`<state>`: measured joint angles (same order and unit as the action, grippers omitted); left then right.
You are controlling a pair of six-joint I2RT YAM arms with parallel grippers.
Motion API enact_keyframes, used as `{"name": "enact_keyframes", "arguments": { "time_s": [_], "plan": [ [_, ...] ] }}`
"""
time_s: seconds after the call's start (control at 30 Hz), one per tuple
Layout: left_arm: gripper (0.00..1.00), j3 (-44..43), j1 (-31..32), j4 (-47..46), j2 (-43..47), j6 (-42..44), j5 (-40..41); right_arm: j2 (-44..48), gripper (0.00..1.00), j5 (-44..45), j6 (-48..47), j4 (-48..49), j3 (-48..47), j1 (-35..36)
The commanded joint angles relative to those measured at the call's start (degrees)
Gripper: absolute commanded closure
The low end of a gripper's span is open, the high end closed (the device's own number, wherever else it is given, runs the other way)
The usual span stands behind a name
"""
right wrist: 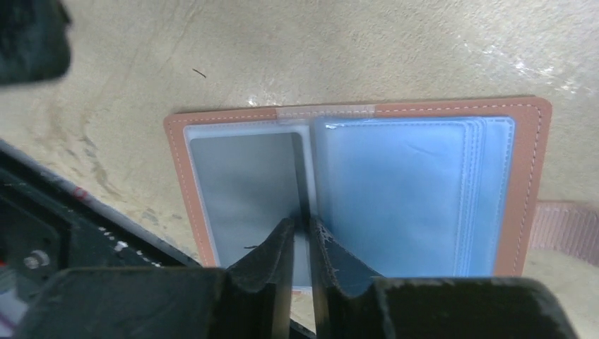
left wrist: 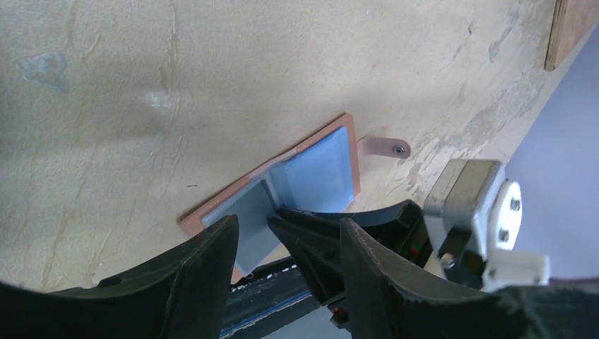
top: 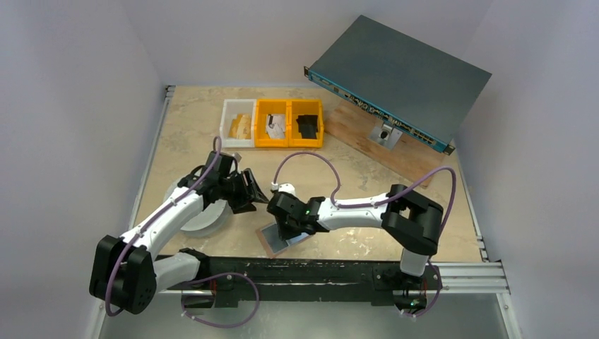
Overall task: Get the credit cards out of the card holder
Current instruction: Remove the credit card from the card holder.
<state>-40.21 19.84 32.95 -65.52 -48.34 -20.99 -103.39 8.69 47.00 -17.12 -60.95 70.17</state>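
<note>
My right pincer [right wrist: 302, 233], nearly closed on something unclear at the fold of the card holder [right wrist: 528, 191] open on the tabletop [right wrist: 353, 49], may drag a sleeve [right wrist: 410, 191], not a credit card [right wrist: 240, 183]; my left pincer [left wrist: 288, 224] hovers open.

The light is soft and even, coming from overhead; the arms cast only faint, blurred shadows on the table [top: 184, 127]. The card holder [right wrist: 410, 183] has a pale sheen on its clear sleeves. Up close to the wrist lenses, the fingers [left wrist: 205, 282] of the left gripper [left wrist: 287, 222] and those of the right gripper [right wrist: 302, 224] look dark and out of focus.
</note>
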Motion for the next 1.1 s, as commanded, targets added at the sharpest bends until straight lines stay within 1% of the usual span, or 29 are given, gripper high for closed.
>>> {"name": "enact_keyframes", "arguments": {
  "time_s": [0.0,0.2,0.33,0.43,0.57,0.73,0.9,1.07],
  "plan": [
    [0.47,2.2,0.0,-2.7,-0.4,1.4,-3.2,-4.8,0.89,-11.1,3.6,9.1,7.5,-2.2],
    [0.47,7.2,4.5,-3.7,1.1,-1.7,-0.7,-5.3,0.93,-16.1,5.1,15.6,12.1,-5.8],
    [0.47,10.5,8.2,-4.6,3.5,-5.8,2.9,-5.9,0.95,-18.6,6.4,19.6,15.0,-7.6],
    [0.46,12.0,9.7,-4.1,5.0,-7.9,5.8,-6.7,0.96,-19.8,6.8,21.1,15.9,-8.1],
    [0.46,12.3,10.3,-1.7,6.9,-8.1,9.1,-7.1,0.97,-20.5,7.0,22.4,16.8,-8.6],
    [0.45,12.7,10.4,-1.2,6.7,-7.9,9.2,-7.6,0.98,-21.1,7.3,23.4,17.4,-9.1],
    [0.45,13.2,10.8,0.4,8.1,-8.1,12.0,-7.5,0.98,-21.2,7.7,23.9,18.0,-9.5],
    [0.45,13.9,11.2,-0.4,7.3,-8.0,11.5,-7.5,0.99,-21.4,8.0,24.3,18.7,-9.9]
  ]
}}
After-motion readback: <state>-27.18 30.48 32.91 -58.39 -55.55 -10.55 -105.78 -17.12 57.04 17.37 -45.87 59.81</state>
